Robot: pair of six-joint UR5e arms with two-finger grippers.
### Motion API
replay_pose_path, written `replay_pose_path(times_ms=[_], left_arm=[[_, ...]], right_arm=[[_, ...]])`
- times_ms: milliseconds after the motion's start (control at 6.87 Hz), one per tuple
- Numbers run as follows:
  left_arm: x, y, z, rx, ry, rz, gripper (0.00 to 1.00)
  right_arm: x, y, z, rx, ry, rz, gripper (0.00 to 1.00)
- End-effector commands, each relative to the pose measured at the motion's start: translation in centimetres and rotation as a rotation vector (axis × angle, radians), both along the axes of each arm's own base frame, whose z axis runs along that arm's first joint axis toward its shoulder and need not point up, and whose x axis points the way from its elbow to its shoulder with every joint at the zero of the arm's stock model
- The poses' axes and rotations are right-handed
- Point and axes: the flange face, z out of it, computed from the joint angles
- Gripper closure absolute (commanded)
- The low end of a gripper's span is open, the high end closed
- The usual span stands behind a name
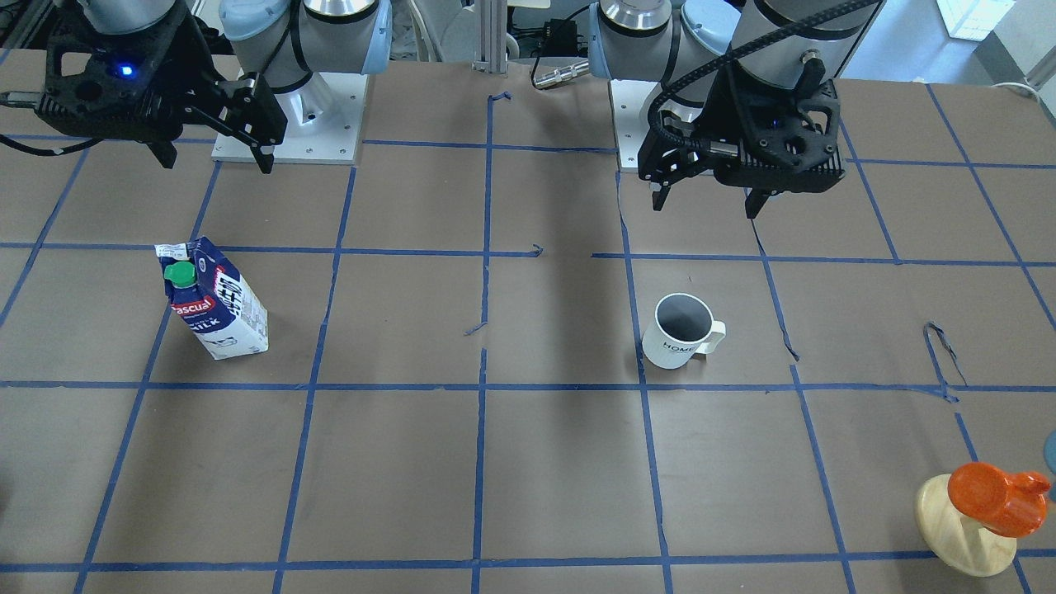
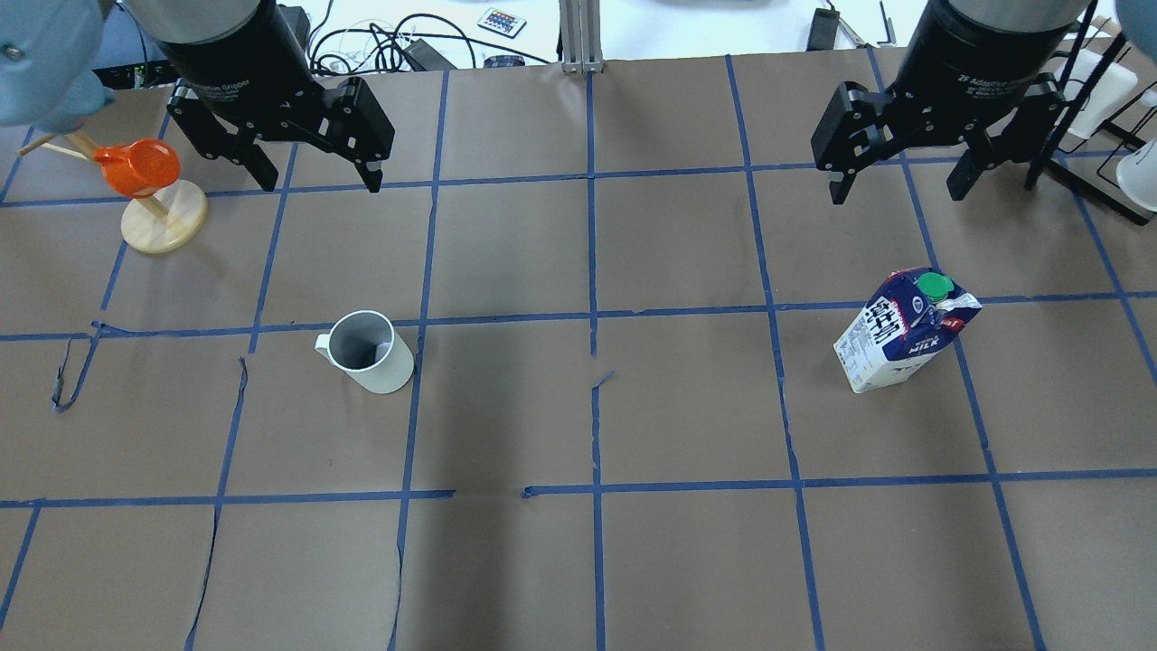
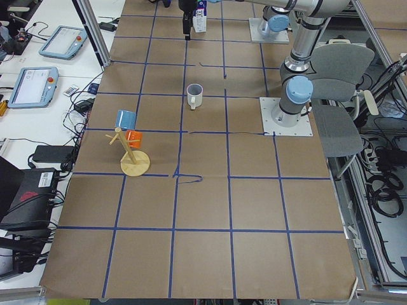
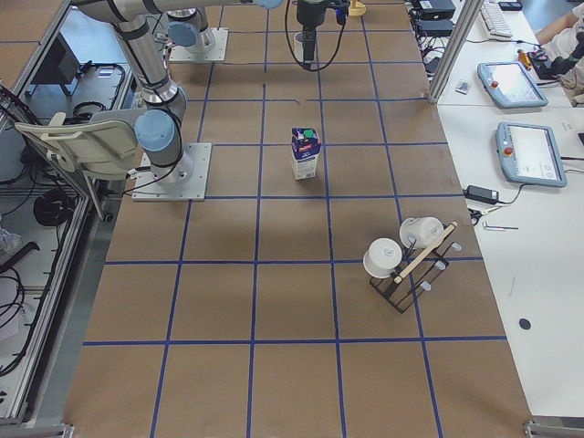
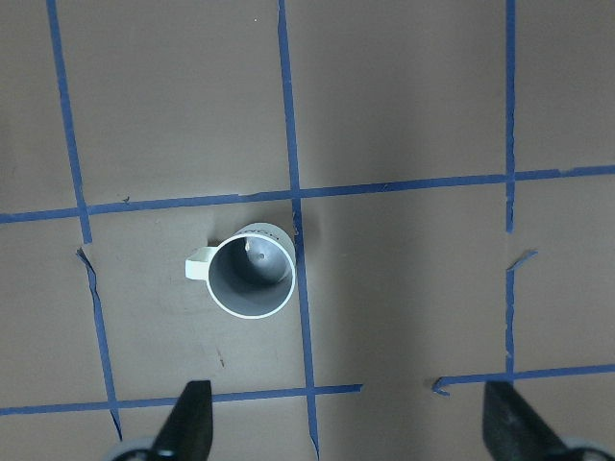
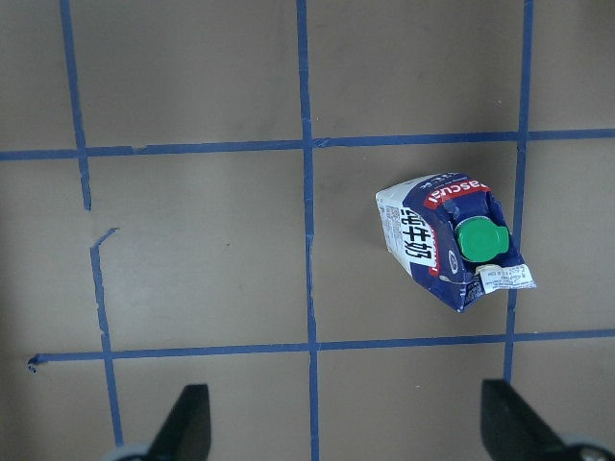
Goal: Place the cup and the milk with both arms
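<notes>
The white cup (image 2: 366, 351) stands upright on the brown table, handle toward the view's left; it also shows in the front view (image 1: 681, 330) and the left wrist view (image 5: 252, 277). My left gripper (image 2: 319, 176) hangs open and empty above the table, beyond the cup. The blue and white milk carton (image 2: 899, 330) with its green cap stands upright on the right side, and also shows in the front view (image 1: 216, 299) and the right wrist view (image 6: 449, 240). My right gripper (image 2: 897, 193) is open and empty, high above and beyond the carton.
An orange cup on a wooden peg stand (image 2: 149, 194) stands at the far left, well away from my left gripper. A black rack with white mugs (image 4: 406, 260) stands off to the right end. Blue tape lines grid the table (image 2: 587, 407).
</notes>
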Motion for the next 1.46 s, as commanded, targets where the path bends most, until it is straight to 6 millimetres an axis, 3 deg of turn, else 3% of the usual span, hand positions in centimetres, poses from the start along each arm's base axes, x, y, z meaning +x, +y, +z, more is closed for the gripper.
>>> replay_pose_path(times_ms=[0,437,728,874,1165,1311], left_arm=[[-0.6,-0.7,-0.3,-0.022,0.073,0.065,0.00],[-0.5,-0.5,-0.2,-0.026,0.066,0.059,0.00],[-0.6,-0.9,-1.5,-0.003,0.066,0.054,0.00],[-0.5,-1.6,-3.7,0.030,0.065,0.040,0.00],[0.1,-1.1,-13.7,0.100,0.011,-0.014,0.00],[0.6,0.3,-18.5,0.108,-0.027,-0.032,0.00]], right_arm=[[-0.1,-0.1,-0.1,0.003,0.000,-0.002,0.00],[0.1,0.0,-0.1,0.003,-0.003,0.001,0.00],[0.1,0.0,-0.1,0.003,-0.001,0.002,0.00],[-0.2,-0.1,-0.1,0.003,0.000,-0.002,0.00],[0.0,-0.1,-0.1,0.003,0.002,0.001,0.00],[0.0,-0.1,-0.1,0.000,0.002,0.002,0.00]])
